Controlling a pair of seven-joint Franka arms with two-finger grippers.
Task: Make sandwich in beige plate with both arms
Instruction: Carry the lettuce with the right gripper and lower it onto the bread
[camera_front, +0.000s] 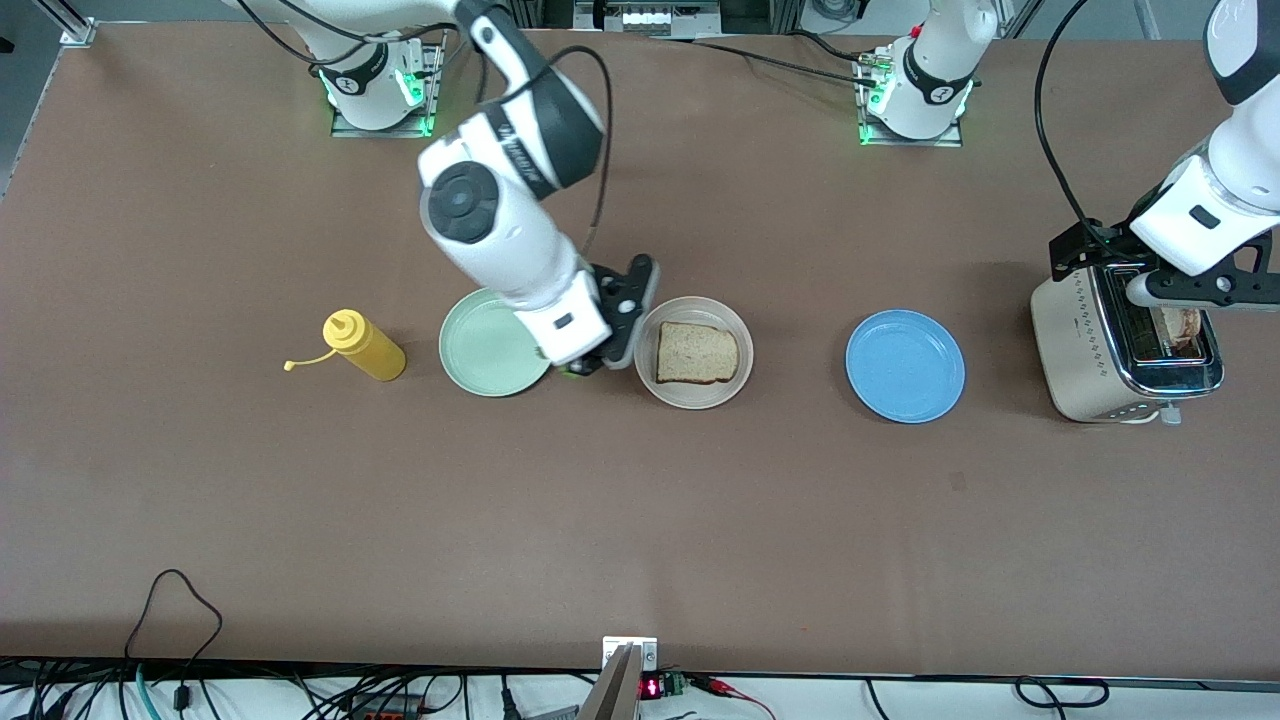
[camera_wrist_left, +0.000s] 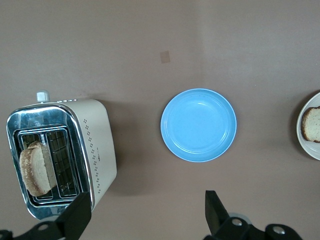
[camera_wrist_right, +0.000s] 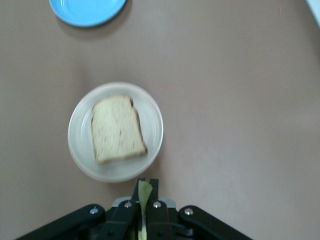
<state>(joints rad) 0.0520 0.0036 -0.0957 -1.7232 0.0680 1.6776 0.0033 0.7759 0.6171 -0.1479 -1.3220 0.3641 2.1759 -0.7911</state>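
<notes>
Right gripper: fingers pinching a green lettuce leaf, hovering between mint-green plate and beige plate.
Left gripper: fingers standing wide apart, hanging empty over the toaster.
Bread slice: lying on the beige plate, mid-tabletop.

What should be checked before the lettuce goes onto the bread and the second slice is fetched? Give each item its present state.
1. Beige plate holds one bread slice, lying flat: ok.
2. Right gripper is shut on the lettuce leaf: ok.
3. Lettuce is over the bread: not ok; it hangs between the mint-green plate and the beige plate.
4. Left gripper is open, over the toaster: ok.
5. Second slice stands in a toaster slot, reachable: ok.
6. Blue plate holds nothing: ok.
</notes>
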